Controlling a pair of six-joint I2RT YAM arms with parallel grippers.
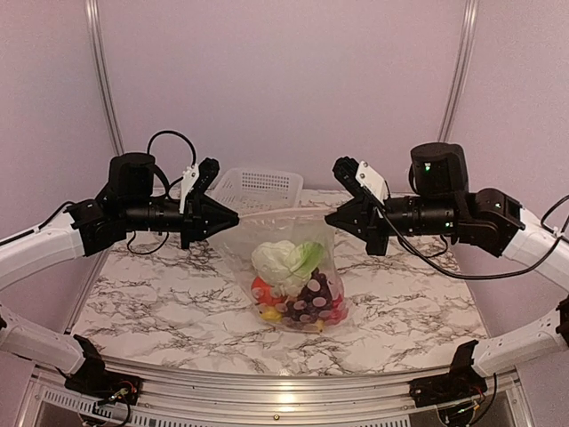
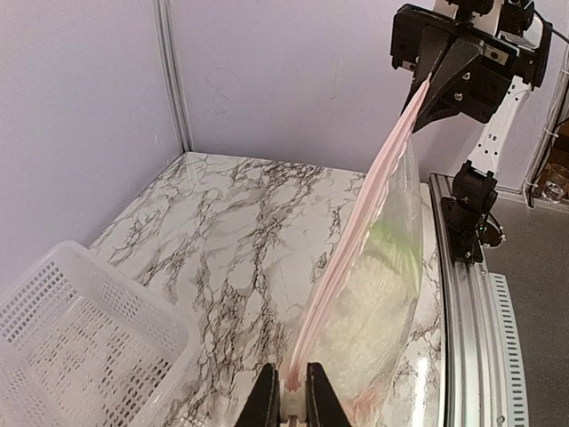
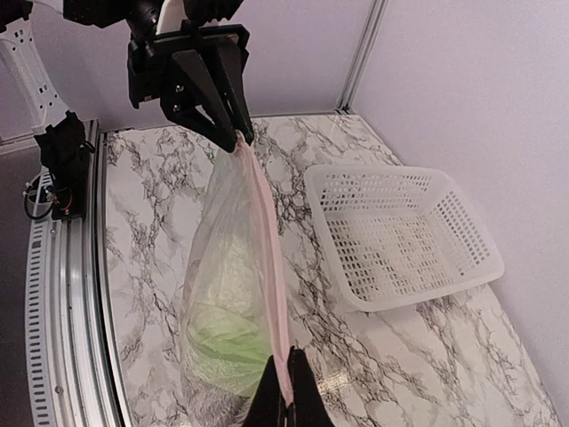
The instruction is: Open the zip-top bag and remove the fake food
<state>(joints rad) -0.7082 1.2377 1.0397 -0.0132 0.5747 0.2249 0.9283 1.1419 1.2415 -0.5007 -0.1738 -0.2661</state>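
Strung over the desk (image 1: 160, 302): zip-top bag (image 1: 311, 253), zip strip (image 1: 280, 212) ends pinched tight by left hand (image 1: 233, 218) and right hand (image 1: 331, 216); seemingly sealed, fake food (image 1: 298, 294) sagging low; best regrip opposite lips, part gently.

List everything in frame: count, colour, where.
bag: 1, clear with a pinkish-white zip strip, hanging over mid-table, strip stretched between the two hands
cabbage: 1, white-green, inside bag, top of the pile
grapes: 1 bunch, dark purple, inside bag, below the cabbage
orange fruit: 1, orange, inside bag, left side
yellow piece: at least 1, yellow, bag bottom
red piece: 1, red, inside bag, lower right
basket: 1, white perforated, far side of table, nothing in it
table: 1, white marble pattern with dark veins
left hand: 1, black, shut on the strip's left end
right hand: 1, black, shut on the strip's right end
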